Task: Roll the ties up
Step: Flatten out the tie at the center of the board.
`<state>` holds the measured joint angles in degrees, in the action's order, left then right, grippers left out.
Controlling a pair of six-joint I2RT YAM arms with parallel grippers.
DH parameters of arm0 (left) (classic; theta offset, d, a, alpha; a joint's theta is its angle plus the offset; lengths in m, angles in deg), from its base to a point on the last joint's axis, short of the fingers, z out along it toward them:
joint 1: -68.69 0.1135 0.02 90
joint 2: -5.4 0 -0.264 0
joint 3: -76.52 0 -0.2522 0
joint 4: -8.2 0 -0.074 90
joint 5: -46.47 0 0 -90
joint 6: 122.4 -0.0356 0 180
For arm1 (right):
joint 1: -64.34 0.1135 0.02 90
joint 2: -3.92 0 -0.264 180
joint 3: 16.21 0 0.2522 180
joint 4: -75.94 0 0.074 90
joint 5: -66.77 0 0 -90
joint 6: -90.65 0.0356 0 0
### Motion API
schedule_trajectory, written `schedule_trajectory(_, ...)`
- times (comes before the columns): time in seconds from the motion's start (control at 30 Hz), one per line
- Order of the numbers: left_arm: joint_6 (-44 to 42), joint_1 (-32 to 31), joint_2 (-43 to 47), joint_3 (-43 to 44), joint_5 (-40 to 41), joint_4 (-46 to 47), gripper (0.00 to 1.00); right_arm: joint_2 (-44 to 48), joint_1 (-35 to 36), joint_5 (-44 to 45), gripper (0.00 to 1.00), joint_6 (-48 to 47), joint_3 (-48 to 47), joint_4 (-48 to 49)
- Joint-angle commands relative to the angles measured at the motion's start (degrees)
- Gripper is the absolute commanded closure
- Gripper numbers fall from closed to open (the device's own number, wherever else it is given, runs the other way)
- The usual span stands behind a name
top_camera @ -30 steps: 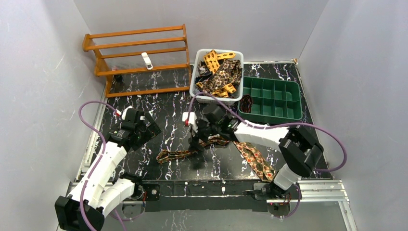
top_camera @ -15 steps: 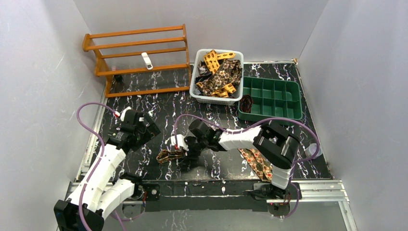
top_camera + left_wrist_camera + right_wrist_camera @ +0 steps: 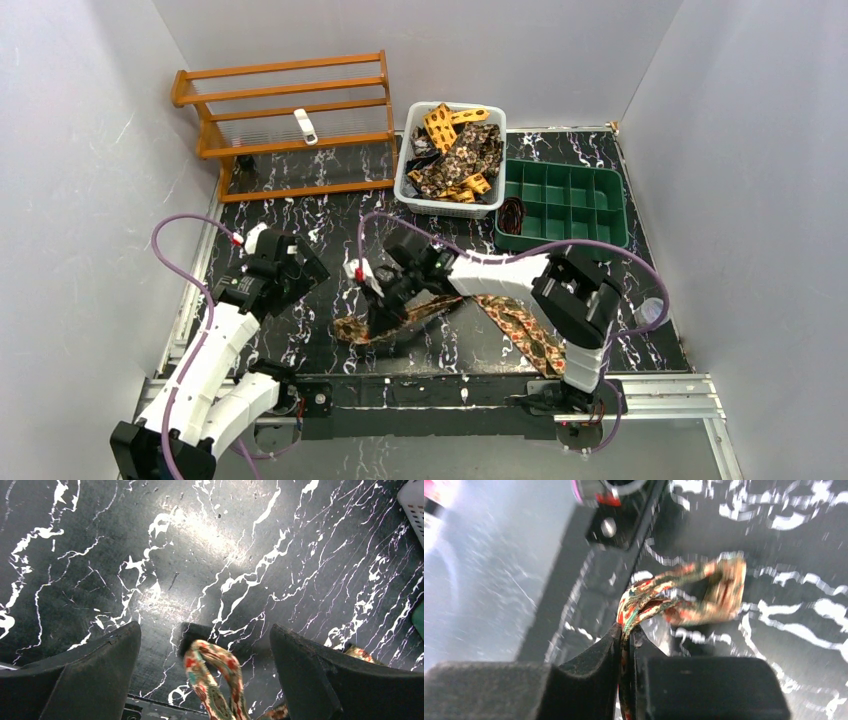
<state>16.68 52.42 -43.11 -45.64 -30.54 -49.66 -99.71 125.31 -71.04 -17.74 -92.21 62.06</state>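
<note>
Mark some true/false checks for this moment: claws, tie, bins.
1. The right claw is shut on a tie. True.
2. The left claw grips the tie's other end. False: it is open and holds nothing.
3. The white basket holds a pile of ties. True.
4. In the top view, the green tray sits left of the basket. False: it sits to the basket's right.
</note>
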Motion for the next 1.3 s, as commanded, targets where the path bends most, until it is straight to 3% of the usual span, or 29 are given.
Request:
schedule_trajectory(0.0, 0.41, 0.19, 1.84, 3.85, 4.63, -2.99, 0.02, -5.99, -3.05, -16.95, 0.8, 13.94, -12.77, -5.47)
schedule_trajectory(0.13, 0.23, 0.21, 2.65, 5.14, 4.65, -3.28, 0.02, -20.91, -4.83, -19.1, 0.81, 12.62, -31.35, -25.31)
schedule_trajectory(0.27, -0.11, 0.26, 3.2, 5.75, 5.14, -4.76, 0.02, -32.11, -6.62, -15.11, 0.9, 6.55, -46.07, -44.19)
schedule_trajectory(0.43, 0.1, 0.23, 4.17, 5.5, 5.64, -5.32, 0.02, -27.69, -8.84, -14.47, 0.87, 16.69, -42.4, -31.26)
schedule_trajectory(0.7, -0.57, 0.2, 3.91, 4.94, 3.88, -3.69, 0.02, -29.73, -13.83, -12.01, 0.84, 23.16, -42.29, -30.44)
schedule_trajectory(0.93, -0.46, 0.27, 3.22, 2.67, 0.96, -1.57, 0.02, -34.15, -15.05, 1.89, 0.65, 23.31, -49.01, -38.06)
schedule_trajectory(1.07, -0.91, 0.19, 2.57, 1.84, 0.52, -0.99, 0.02, -32.82, -15.16, 6.88, 0.5, 23.51, -50.36, -37.8)
schedule_trajectory(1.27, 0.18, 0.21, -1.6, -1.07, 0.73, -0.69, 0.02, -27.25, -15.18, 14.06, 0.44, 23.53, -48.03, -35.14)
